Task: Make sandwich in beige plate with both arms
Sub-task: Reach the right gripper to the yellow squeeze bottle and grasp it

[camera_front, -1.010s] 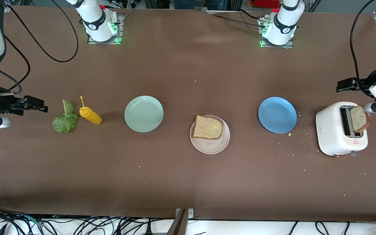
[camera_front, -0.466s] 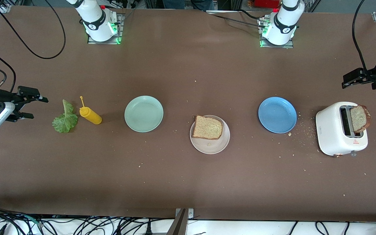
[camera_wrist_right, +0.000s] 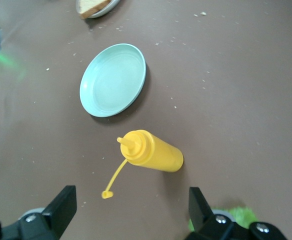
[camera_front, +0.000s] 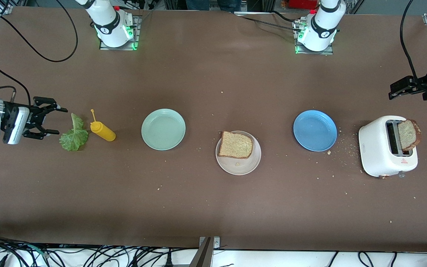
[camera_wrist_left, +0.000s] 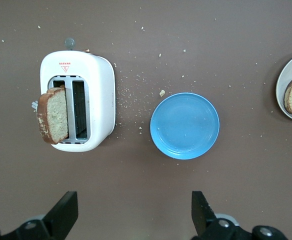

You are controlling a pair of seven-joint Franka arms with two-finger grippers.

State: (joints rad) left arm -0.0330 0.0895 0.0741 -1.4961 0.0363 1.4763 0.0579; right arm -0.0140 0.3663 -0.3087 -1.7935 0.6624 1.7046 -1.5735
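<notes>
The sandwich's parts lie apart. One brown toast slice (camera_front: pixel 235 144) lies on the beige plate (camera_front: pixel 238 166) mid-table. A second slice (camera_front: pixel 408 134) stands up out of the white toaster (camera_front: pixel 378 148) at the left arm's end. The green lettuce leaf (camera_front: pixel 73 135) lies flat at the right arm's end. My right gripper (camera_front: pixel 55 120) hangs open just beside the leaf, with nothing between its fingers (camera_wrist_right: pixel 61 202). My left gripper (camera_front: pixel 399 88) is open and empty above the table near the toaster (camera_wrist_left: pixel 98 100).
A yellow squeeze bottle (camera_front: pixel 103 131) lies beside the lettuce, its cap dangling. A mint-green plate (camera_front: pixel 163 129) and a blue plate (camera_front: pixel 315 130) flank the beige one. Crumbs are scattered around the toaster.
My right gripper has swung in toward the lettuce and turned its fingers to face it. My left gripper rose away from the toaster, then held still.
</notes>
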